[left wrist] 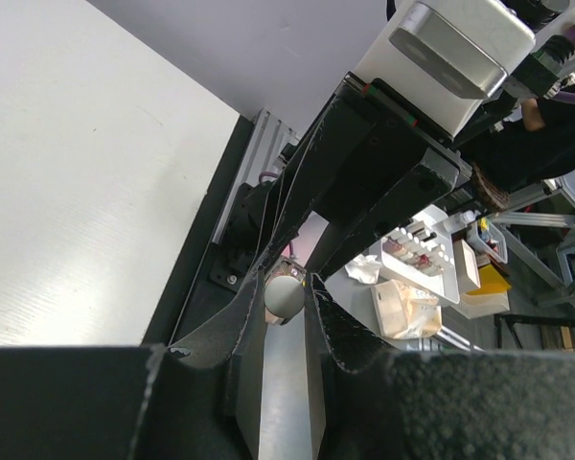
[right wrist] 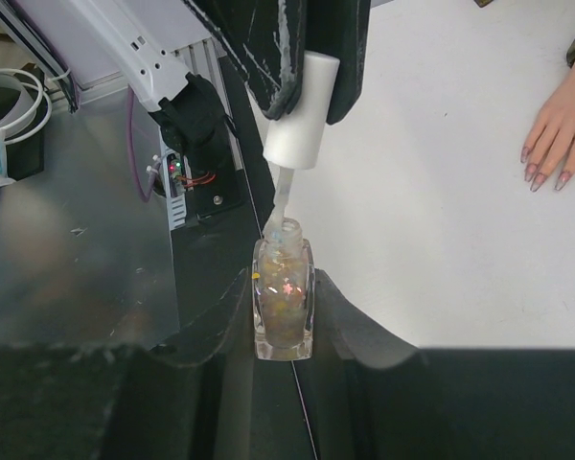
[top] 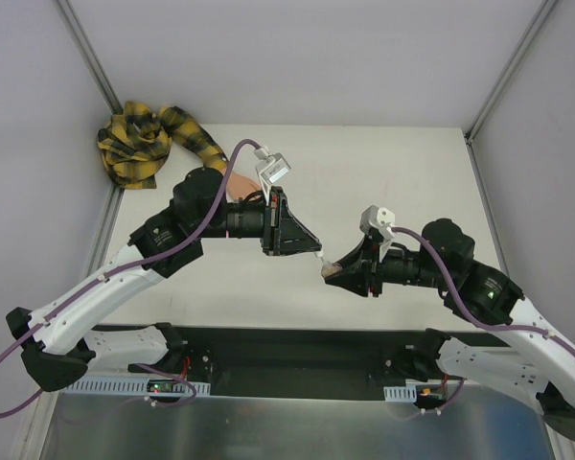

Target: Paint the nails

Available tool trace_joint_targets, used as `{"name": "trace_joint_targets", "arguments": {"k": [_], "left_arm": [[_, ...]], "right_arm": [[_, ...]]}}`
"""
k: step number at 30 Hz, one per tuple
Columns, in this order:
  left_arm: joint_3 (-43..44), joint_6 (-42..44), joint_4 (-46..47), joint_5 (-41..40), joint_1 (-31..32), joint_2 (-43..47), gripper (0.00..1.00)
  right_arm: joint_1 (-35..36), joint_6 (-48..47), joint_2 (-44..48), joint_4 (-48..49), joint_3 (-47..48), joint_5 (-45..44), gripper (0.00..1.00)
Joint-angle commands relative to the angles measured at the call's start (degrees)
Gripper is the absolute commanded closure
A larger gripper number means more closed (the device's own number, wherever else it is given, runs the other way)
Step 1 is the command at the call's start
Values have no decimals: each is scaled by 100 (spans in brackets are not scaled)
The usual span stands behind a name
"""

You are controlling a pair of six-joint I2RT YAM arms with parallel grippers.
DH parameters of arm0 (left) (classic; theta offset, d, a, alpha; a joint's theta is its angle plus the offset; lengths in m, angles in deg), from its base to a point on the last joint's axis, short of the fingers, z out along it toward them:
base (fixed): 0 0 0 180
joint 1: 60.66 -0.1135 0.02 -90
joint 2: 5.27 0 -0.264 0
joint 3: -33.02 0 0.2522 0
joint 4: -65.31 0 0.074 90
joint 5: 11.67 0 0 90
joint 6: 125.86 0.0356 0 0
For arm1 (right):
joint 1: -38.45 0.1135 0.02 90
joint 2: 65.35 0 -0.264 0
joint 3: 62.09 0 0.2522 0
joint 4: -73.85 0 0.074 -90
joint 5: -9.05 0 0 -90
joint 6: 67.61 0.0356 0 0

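Observation:
My right gripper [right wrist: 284,280] is shut on a small clear nail-polish bottle [right wrist: 284,307] filled with glitter, held above the table's middle. My left gripper [left wrist: 286,284] is shut on the bottle's white cap [right wrist: 302,110]. The cap's brush stem goes down into the bottle neck. In the top view the two grippers [top: 313,251] [top: 333,271] meet at mid-table. The mannequin hand [right wrist: 558,120] lies flat at the right wrist view's right edge, its pinkish nails [right wrist: 537,178] pointing down-left. In the top view my left arm mostly hides the hand, and the plaid sleeve [top: 194,134] runs out from it.
The sleeve bunches into a yellow-and-black heap [top: 134,144] at the far left corner. Grey walls enclose the white table [top: 393,182] on three sides. A black rail with electronics [top: 297,359] runs along the near edge.

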Motion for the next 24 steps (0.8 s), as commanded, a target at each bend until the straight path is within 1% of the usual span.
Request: {"name": "trace_joint_targets", "arguments": {"k": [1, 24], "left_arm": [[231, 63, 99, -62, 48, 12, 100], [73, 19, 99, 122, 118, -94, 100]], "right_arm": [[70, 21, 23, 327, 84, 37, 100], [158, 92, 67, 494, 128, -288, 100]]}}
